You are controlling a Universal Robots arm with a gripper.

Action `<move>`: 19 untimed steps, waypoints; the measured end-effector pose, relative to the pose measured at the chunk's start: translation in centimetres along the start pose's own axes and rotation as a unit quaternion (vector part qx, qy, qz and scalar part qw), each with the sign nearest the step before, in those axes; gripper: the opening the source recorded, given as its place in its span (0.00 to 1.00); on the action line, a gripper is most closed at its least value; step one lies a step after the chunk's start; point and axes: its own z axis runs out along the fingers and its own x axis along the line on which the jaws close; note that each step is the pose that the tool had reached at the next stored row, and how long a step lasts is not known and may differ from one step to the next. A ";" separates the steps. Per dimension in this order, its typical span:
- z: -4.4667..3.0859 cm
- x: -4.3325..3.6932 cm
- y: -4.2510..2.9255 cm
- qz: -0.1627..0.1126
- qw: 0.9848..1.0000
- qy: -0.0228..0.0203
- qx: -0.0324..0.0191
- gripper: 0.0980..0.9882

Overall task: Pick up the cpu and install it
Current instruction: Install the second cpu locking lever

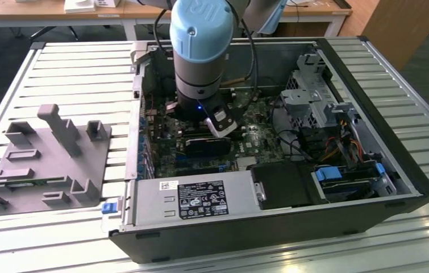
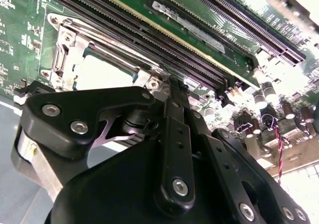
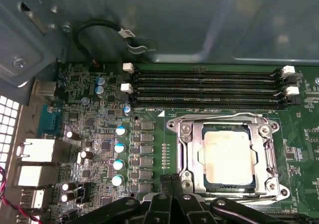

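Note:
The cpu (image 3: 229, 157), a flat square chip with a shiny silver top, lies inside the metal socket frame (image 3: 187, 149) on the green motherboard (image 3: 154, 134). The second wrist view shows the cpu (image 2: 102, 73) as a pale square in the same frame. My gripper (image 3: 172, 183) hangs just beside the socket's edge, its two black fingers (image 2: 174, 114) pressed together with nothing between them. In the exterior view the arm reaches down into the open computer case, and the gripper (image 1: 203, 147) is low over the board.
Several long memory slots (image 3: 204, 89) run beside the socket. Capacitors (image 3: 119, 147) and rear ports (image 3: 37, 152) stand nearby. The case (image 1: 396, 114) walls, drive cage (image 1: 313, 85) and power supply (image 1: 191, 199) ring the board. A grey fixture (image 1: 44, 159) with posts sits at the exterior view's left.

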 end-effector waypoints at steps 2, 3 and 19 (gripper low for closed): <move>0.00 0.00 0.00 0.000 1.000 0.000 0.000 0.01; -0.07 0.01 0.01 0.000 1.000 0.000 0.000 0.01; -2.94 0.02 0.93 0.000 1.000 0.000 -0.006 0.01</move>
